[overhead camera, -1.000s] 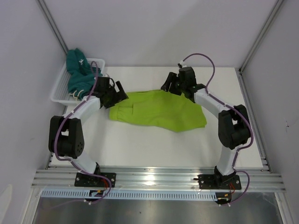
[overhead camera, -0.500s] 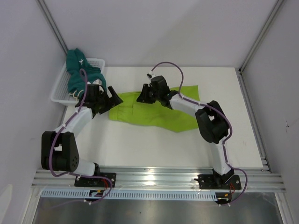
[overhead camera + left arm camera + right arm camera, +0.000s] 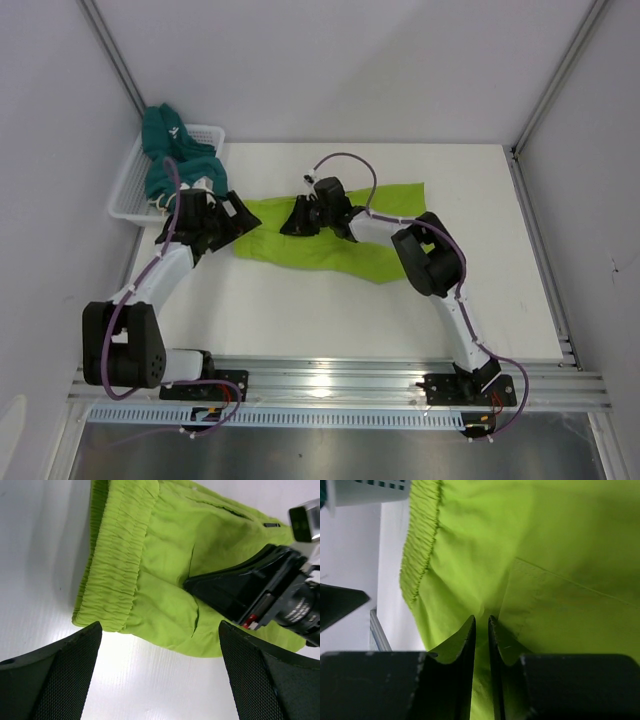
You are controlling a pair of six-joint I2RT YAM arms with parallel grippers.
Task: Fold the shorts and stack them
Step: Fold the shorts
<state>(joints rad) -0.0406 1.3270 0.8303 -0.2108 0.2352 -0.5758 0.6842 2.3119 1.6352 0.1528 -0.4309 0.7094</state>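
Fabric of lime green shorts point(image 3: 335, 248), pinched by closed right end effector point(image 3: 481, 621), beside wide-open, empty left end effector point(image 3: 160, 630); fold begun.

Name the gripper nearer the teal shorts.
Left. The left gripper is open beside the basket holding the teal shorts; the right gripper pinches the green shorts, farther right.

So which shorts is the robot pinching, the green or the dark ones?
The lime green shorts spread on the table: the right gripper is shut on them. The dark teal shorts sit bunched in the basket.
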